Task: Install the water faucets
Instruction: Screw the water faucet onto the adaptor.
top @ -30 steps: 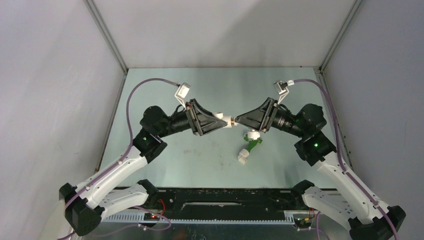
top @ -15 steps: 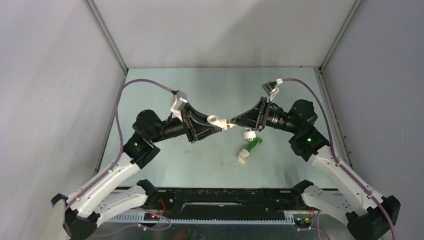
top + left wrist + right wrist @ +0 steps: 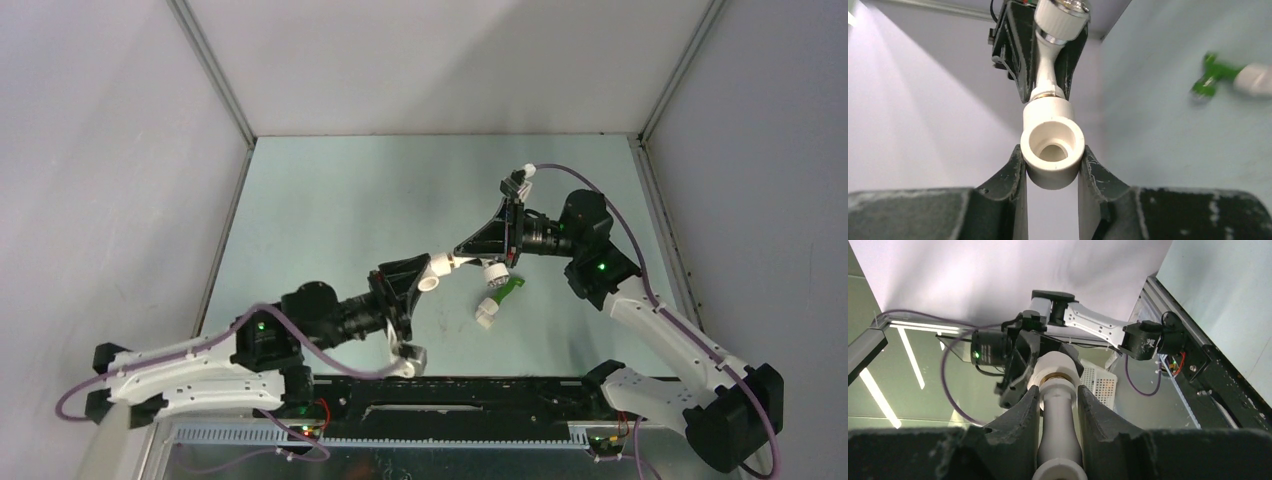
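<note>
Turning up high, my left hand (image 3: 418, 283), clamped on the fitting (image 3: 1052, 150), screws it onto the white faucet (image 3: 1058, 432) (my right hand (image 3: 1058, 392) clamps that).

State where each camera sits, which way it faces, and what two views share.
Top external: above, behind the bases, looking down at the pale green table; both arms show.
Left wrist: rides the left gripper, facing its white plastic pipe fitting; own fingers show.
Right wrist: rides the right gripper, facing its white plastic knobbed faucet; own fingers and left arm show.
Shared: both wrist views show fitting meeting faucet; top and left wrist, the bright green plastic faucet.
</note>
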